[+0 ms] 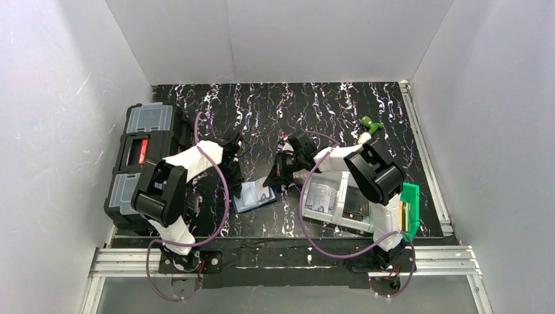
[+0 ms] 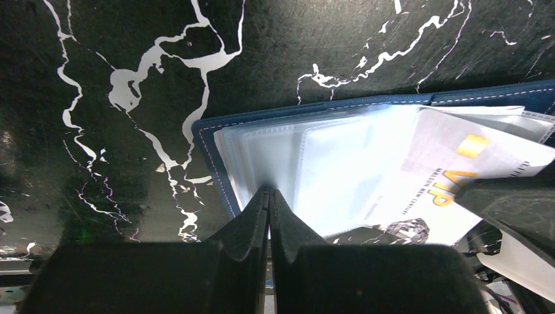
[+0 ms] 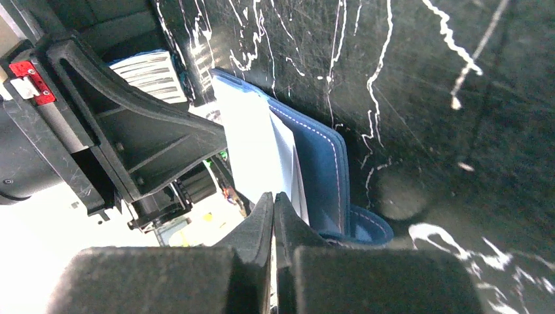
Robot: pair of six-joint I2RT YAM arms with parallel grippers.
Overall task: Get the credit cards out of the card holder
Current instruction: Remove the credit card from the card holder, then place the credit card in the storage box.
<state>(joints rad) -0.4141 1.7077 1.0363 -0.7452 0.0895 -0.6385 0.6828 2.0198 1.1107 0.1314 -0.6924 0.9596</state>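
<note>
The navy card holder (image 1: 252, 199) lies open on the black marbled table between the two arms. In the left wrist view my left gripper (image 2: 268, 191) is shut on the near edge of its pale clear sleeves (image 2: 281, 157). A white credit card (image 2: 445, 157) with gold VIP lettering sticks partly out of a sleeve. My right gripper (image 3: 273, 195) is shut at that card's edge, beside the navy cover (image 3: 324, 163) and its snap tab (image 3: 366, 226). From above, the left gripper (image 1: 237, 178) and right gripper (image 1: 273, 180) meet over the holder.
A black toolbox with clear lids (image 1: 141, 163) stands at the left. A white compartment tray (image 1: 334, 203) and a green piece (image 1: 410, 199) sit under the right arm. A small green and white object (image 1: 371, 125) lies further back. White walls enclose the table.
</note>
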